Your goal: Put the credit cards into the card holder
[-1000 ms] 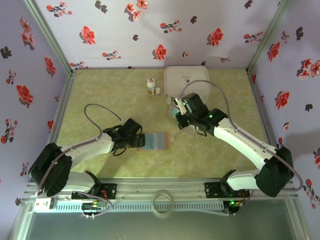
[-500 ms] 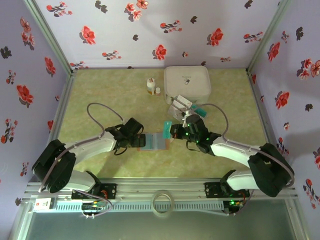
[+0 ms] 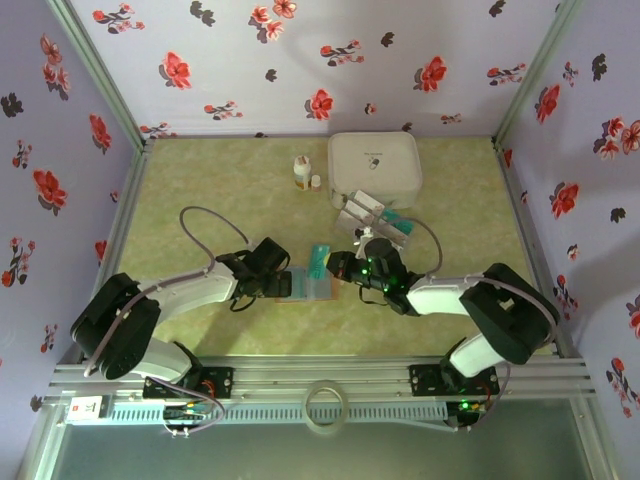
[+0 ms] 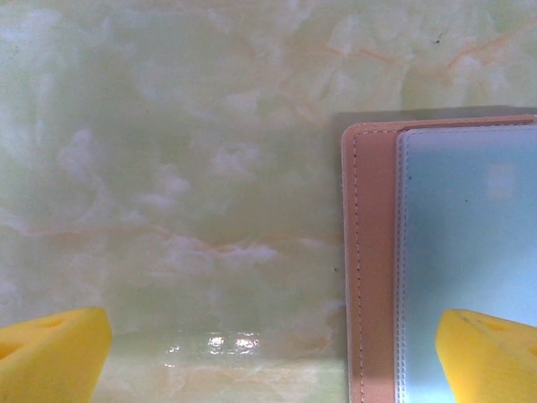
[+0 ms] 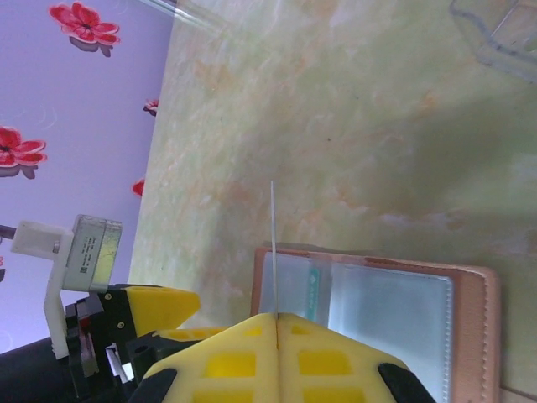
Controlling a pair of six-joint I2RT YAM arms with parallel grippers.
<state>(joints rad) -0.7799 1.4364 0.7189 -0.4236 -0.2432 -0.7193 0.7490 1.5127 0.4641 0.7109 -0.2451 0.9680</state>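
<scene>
The card holder (image 3: 305, 287) lies open on the table, brown rim around pale blue-grey clear pockets (image 4: 457, 243). My left gripper (image 3: 282, 283) is open at its left edge, one yellow finger (image 4: 491, 353) over the inner face, the other (image 4: 50, 353) over bare table. My right gripper (image 5: 275, 317) is shut on a thin teal credit card (image 3: 319, 260), seen edge-on (image 5: 273, 243) above the holder's right half. More credit cards (image 3: 385, 214) stand in a clear rack in front of the box.
A large white rounded box (image 3: 374, 165) sits at the back, with two small white bottles (image 3: 302, 173) to its left. The clear rack's corner (image 5: 495, 34) shows behind the holder. Flowered walls enclose the green table (image 3: 200, 200).
My right arm has swung from the rack by the white box down and left to the open holder, carrying the card. The left gripper has barely shifted.
</scene>
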